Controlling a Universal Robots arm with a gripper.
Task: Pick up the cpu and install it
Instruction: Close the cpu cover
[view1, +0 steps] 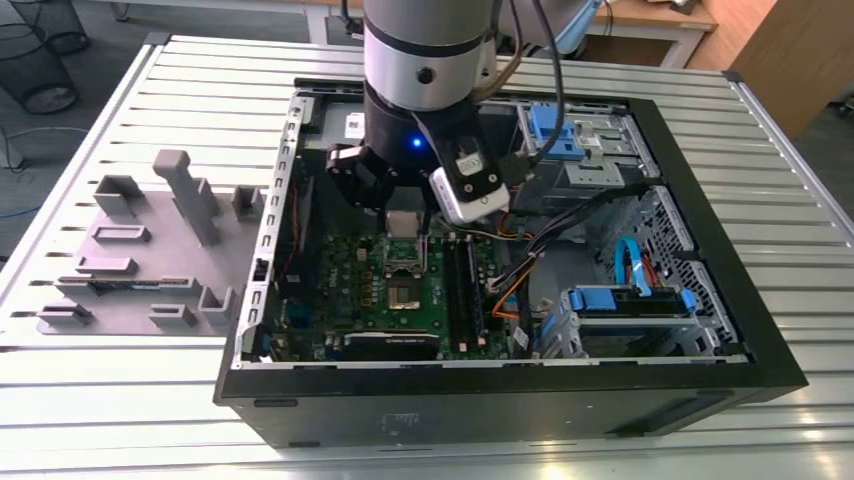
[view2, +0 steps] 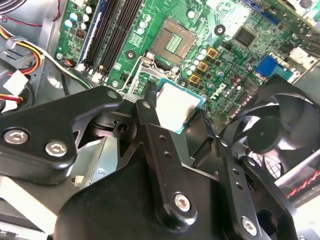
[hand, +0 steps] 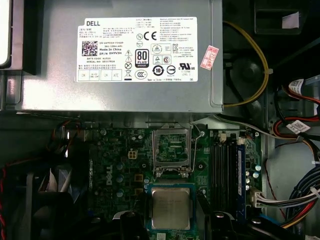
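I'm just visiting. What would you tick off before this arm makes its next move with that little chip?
1. cpu gripped by the end effector: ok.
2. socket open, contacts bare: ok.
3. cpu above socket: not ok; the socket lies beyond it in the second wrist view.
4. cpu orientation matches socket: cannot tell.
5. cables away from socket: ok.
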